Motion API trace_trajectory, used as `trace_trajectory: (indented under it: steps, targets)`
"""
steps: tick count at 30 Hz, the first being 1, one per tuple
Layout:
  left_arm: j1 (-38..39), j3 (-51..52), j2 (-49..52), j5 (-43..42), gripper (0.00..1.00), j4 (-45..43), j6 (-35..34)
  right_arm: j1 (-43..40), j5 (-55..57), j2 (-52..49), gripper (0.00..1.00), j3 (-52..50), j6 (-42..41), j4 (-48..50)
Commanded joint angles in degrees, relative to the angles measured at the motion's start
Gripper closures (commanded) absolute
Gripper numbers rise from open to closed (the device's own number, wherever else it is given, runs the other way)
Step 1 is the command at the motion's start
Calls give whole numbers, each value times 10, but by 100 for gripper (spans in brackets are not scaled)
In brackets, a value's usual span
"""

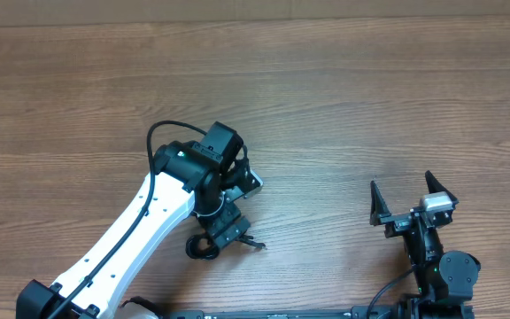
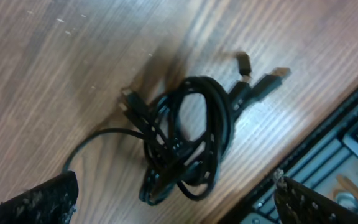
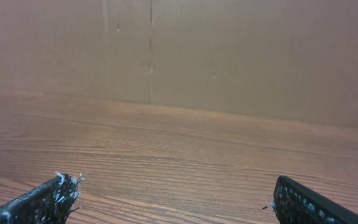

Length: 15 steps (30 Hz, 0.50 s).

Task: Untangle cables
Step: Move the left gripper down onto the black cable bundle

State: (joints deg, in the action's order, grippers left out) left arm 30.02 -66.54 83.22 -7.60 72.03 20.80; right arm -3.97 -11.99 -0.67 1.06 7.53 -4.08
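- The counter (image 1: 326, 80) is bare wood almost all over; the work sits at its near edge, left of the middle.
- A black rail (image 2: 340, 155) runs along that near edge, just beside the bundle, and could cramp a low approach from that side.
- The left arm (image 1: 140, 221) reaches in from the near-left corner with its wrist turned down, probably to look over the bundle before picking a strand.
- The right tool (image 1: 403, 184) stands near the near-right corner, well apart from the bundle, spread wide and empty.
- The left tool (image 1: 222, 232) hangs over the bundle, spread wide, gripping nothing.
- The cables (image 2: 188, 137) lie on the counter in one knotted coil, with one strand trailing out.
- The plug tips (image 2: 272, 78) poke free at the coil's rim, which I judge the easiest first hold.
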Motion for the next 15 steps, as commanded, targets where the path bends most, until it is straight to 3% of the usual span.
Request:
trace_trajectory:
  steps: [1, 5, 15]
  targets:
    - [4, -11, 5, -23, 1, 10, 63, 4, 4, 5, 0, -6, 0, 3]
    - [4, -11, 24, -20, 0, 13, 127, 4, 4, 5, 0, -6, 0, 3]
    - [38, -10, 119, 10, 3, 1, 150, 4, 4, 5, 0, -6, 0, 3]
